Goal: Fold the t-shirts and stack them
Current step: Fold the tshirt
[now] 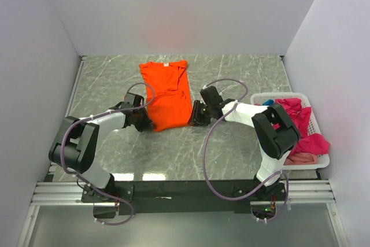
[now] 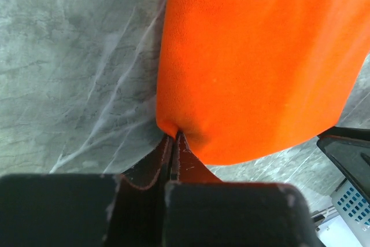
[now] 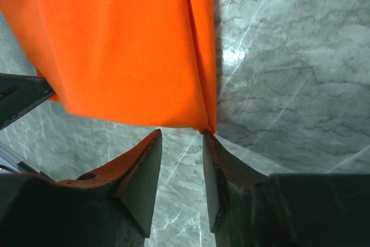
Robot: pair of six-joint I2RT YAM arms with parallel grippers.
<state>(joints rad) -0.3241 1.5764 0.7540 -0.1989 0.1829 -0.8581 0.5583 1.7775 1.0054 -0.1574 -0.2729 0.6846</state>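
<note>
Shirt, orange (image 1: pixel 166 95), lies folded into a long strip mid-counter (image 1: pixel 243 79), neck label at the far end, hem toward me. Left hand (image 2: pixel 175 138) is clamped on the near-left hem corner. Right hand (image 3: pixel 182 143) sits at the near-right corner with a narrow gap between its jaws, cloth tip just at the right finger, not pinched.

Step in hand, as I judge it: take both hem corners and carry them up to the collar for the crosswise fold. To do it well I should nudge the right hand forward so the corner sits fully between the jaws before closing, catch all layers, then lift both hands level and together so the strip does not skew.

Views: overhead camera shows the full shirt, and the basket (image 1: pixel 317 162) at right holding magenta shirts (image 1: pixel 300 121), with a pale pink one (image 1: pixel 303 158) at its near edge. It shows both grippers at the near corners, but too small to judge the grips. Left wrist view confirms the pinch; right wrist view alone shows the layered edge and that the corner is not yet gripped.
</note>
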